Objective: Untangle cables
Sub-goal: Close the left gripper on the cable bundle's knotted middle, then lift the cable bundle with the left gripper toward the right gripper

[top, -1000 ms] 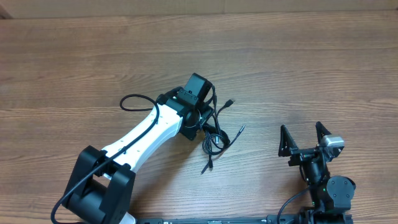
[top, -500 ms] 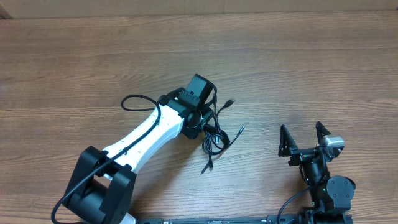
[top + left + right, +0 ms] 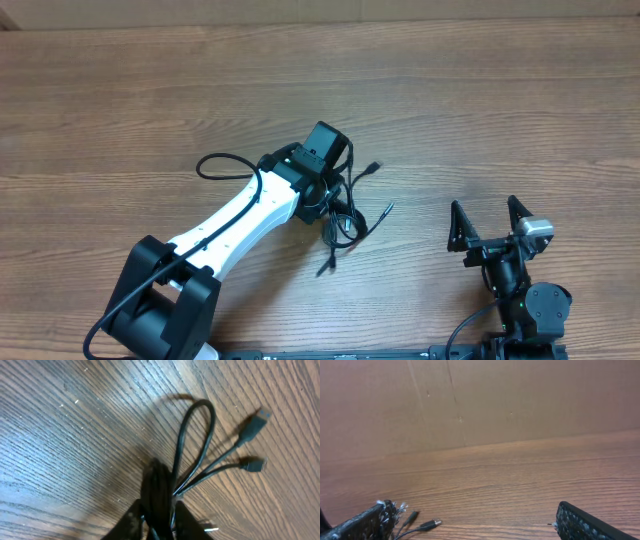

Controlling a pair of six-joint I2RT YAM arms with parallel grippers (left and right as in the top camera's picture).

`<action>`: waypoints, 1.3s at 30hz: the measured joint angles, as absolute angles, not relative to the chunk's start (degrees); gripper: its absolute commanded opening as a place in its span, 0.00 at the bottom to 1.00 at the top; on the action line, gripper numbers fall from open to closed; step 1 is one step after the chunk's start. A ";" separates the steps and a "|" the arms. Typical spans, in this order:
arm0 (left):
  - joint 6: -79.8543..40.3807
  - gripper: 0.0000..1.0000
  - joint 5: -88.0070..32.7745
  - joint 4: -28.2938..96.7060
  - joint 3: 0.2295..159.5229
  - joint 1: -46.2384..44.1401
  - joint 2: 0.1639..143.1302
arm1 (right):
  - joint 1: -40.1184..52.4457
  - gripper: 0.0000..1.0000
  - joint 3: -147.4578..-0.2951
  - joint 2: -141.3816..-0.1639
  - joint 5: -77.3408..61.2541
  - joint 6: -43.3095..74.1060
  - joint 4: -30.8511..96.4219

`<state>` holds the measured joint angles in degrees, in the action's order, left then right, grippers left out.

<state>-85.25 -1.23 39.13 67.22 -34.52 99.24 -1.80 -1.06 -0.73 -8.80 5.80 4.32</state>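
The left gripper (image 3: 159,519) had its fingers pinched on the bunched cables (image 3: 158,482) near the middle of the wooden table (image 3: 520,90), plug ends trailing loose; the right gripper (image 3: 483,205) sat well apart, fingers spread wide, holding nothing

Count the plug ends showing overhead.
3: one small black plug upper right of the thin black cable bundle, one to its right, one below. Others may hide under the left tool.
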 measured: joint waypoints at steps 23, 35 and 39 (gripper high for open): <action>-61.87 0.04 -8.49 27.09 67.40 -34.15 99.26 | -1.80 1.00 -1.06 -0.73 -8.82 14.00 4.29; -29.02 0.04 -14.85 24.29 67.75 -34.02 91.35 | -1.78 1.00 -5.23 -0.75 -13.32 20.99 14.70; -22.13 0.04 -16.14 21.87 68.10 -34.02 86.89 | -1.78 1.00 -11.64 -0.75 -13.69 21.23 20.32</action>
<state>-22.13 -16.14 21.87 68.10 -34.02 86.89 -1.78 -11.64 -0.75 -13.69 21.23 20.32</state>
